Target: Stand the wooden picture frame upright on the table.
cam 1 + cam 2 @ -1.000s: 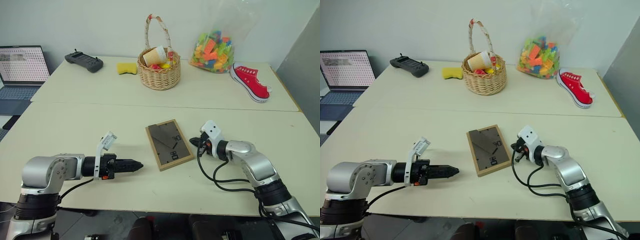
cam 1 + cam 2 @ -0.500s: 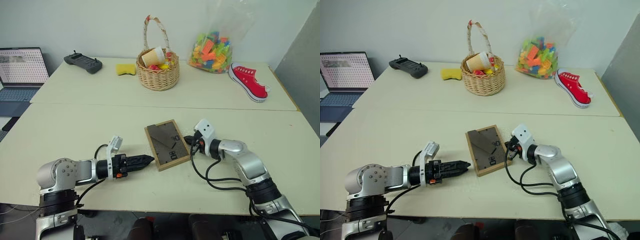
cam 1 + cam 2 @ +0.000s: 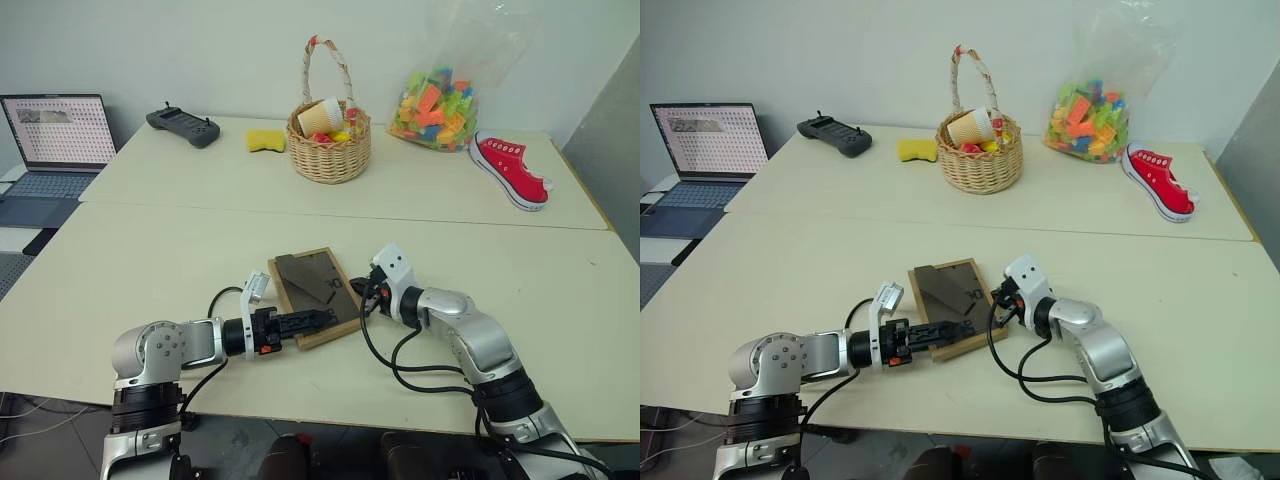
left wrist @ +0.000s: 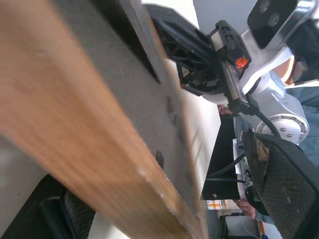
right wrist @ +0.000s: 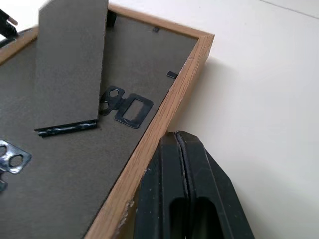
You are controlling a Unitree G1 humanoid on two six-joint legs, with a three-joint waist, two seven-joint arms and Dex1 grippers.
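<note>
Face-down, the wooden picture frame (image 3: pixel 312 296) lies on the near half of the surface (image 3: pixel 150 260), just this side of the seam, its dark backing up and the easel stand (image 5: pixel 70 64) lifted a little off the backing. Left claw (image 3: pixel 318 320) comes in from the left with its fingers spread, straddling the frame's near left edge, one finger over the backing and one below the wood, not yet clamped. Right claw (image 3: pixel 366 298) is pinched fully closed on nothing, its tips pressed against the frame's right edge near the far corner. Open surface runs wide to the left of the frame and to the right beyond the right arm's cable. Well apart along the far side stand a basket (image 3: pixel 329 150), a yellow sponge (image 3: pixel 265 141), a black controller (image 3: pixel 183 123), a bag of blocks (image 3: pixel 436 104) and a red shoe (image 3: pixel 513 167); a laptop (image 3: pixel 52 140) sits off the far left.
</note>
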